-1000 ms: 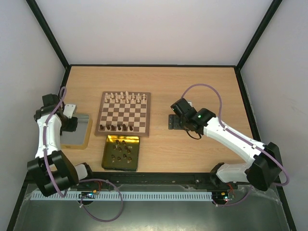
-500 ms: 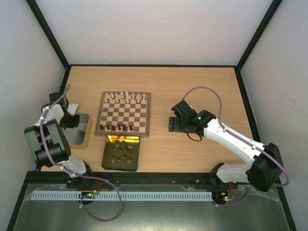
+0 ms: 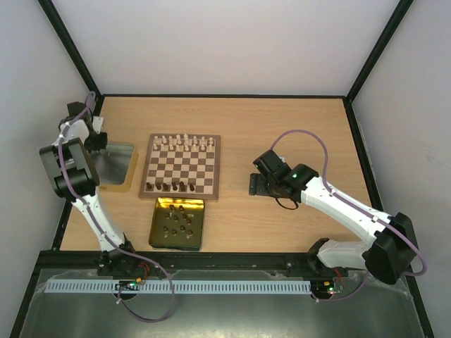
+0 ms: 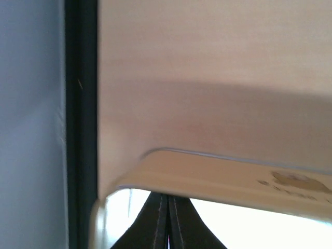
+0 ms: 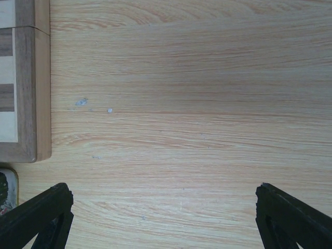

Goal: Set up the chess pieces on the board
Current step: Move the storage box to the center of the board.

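Two robot arms are caught over a half-laid chess game. The board [image 3: 182, 166] lies flat on the wooden desk [image 3: 296, 127], left of centre. Cream pieces [image 3: 184, 142] are ranged along its far edge, and only a handful of dark pieces [image 3: 169, 186] stand on its near row.

More dark pieces [image 3: 177, 222] wait in a gold tray [image 3: 180, 202] just in front of the board, close to hand, so that side looks to be the work left.

The left pincer [image 4: 167, 207] is clenched, its fingers pressed flat together with nothing visible between them. It hangs at the desk's far-left corner, over the rim of a second, mirror-bright tray [image 3: 118, 167] beside the board, in which no pieces can be made out. On the move, it seems to be keeping clear of the play.

The right pincer [image 5: 162, 192] is spread wide and carries nothing. It sits low over bare desk just right of the board, a likely spot from which to reach the gold tray. The pieces are tiny and stand close together, so any pick will need a careful pinch to avoid toppling neighbours.
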Robot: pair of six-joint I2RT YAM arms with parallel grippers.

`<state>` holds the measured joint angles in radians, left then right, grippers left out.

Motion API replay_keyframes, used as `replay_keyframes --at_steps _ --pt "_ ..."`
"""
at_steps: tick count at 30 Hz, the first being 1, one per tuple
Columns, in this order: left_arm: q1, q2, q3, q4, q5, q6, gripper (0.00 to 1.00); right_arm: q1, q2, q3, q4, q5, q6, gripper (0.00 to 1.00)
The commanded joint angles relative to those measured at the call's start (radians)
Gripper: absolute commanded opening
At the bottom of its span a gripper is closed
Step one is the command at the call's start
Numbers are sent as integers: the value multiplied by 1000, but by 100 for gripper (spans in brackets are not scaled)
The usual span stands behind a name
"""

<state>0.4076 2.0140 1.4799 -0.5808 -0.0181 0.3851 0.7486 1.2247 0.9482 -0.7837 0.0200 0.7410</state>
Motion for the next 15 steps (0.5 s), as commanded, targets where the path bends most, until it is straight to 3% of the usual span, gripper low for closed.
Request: replay_keyframes --at_steps 1,4,6,15 --pt "-29 142 241 -50 -66 -37 2 3 -25 -18 -43 15 21 92" --pt "-41 219 414 -139 -76 -39 2 3 -26 -19 -47 17 25 92" --pt "-47 205 449 -164 -66 -36 2 3 -25 -17 -52 19 24 92" --pt "-41 -163 147 -243 60 52 2 3 -62 -58 -61 32 16 92"
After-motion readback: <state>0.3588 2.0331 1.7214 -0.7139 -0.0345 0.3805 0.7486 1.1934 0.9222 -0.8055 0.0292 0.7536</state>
